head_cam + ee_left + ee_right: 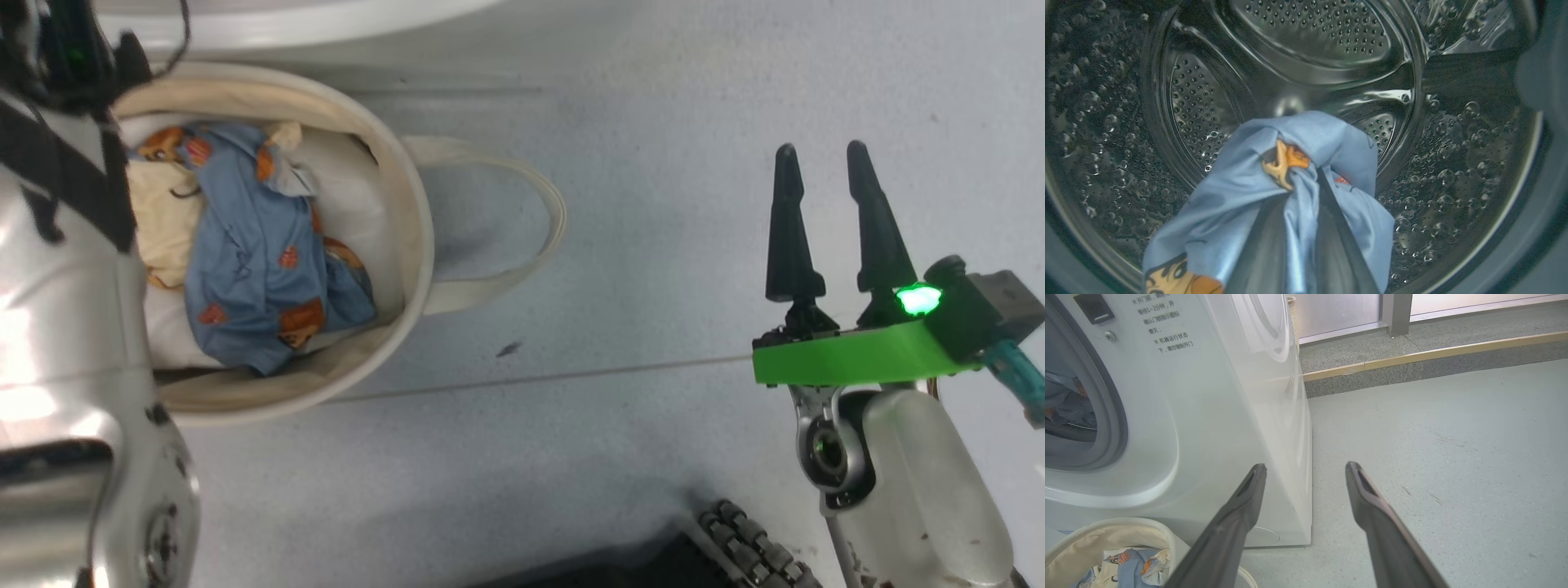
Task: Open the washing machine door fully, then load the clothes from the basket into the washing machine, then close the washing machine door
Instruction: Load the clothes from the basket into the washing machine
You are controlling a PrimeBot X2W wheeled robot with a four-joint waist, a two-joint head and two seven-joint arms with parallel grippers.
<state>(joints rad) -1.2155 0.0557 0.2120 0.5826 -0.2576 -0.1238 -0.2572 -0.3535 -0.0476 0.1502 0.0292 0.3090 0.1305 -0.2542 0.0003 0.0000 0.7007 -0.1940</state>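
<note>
Steel perforated drum [1306, 49] surrounds left fingers [1333, 249] pinching blue, orange-printed clothes [1241, 192]; right fingers [1229, 526] spread empty over grey floor [1453, 457].

The drum [1306, 53] is polished steel, glossy, perforated and embossed with bumps. The clothes [1314, 134] are thin printed cloth, matt and creased. The basket [412, 229] is cream canvas, matt, its rim slightly soiled. The machine [1229, 416] has a white casing, smooth and glossy; the ring [1120, 424] looks like grey rubber. The floor [1433, 437] is grey, matt, finely speckled and scuffed. The far strip [1433, 354] looks like wood. The right gripper [820, 149] has dark, matt fingers on a green plastic mount [849, 359]. The left arm [65, 327] has a glossy, silvery shell.
</note>
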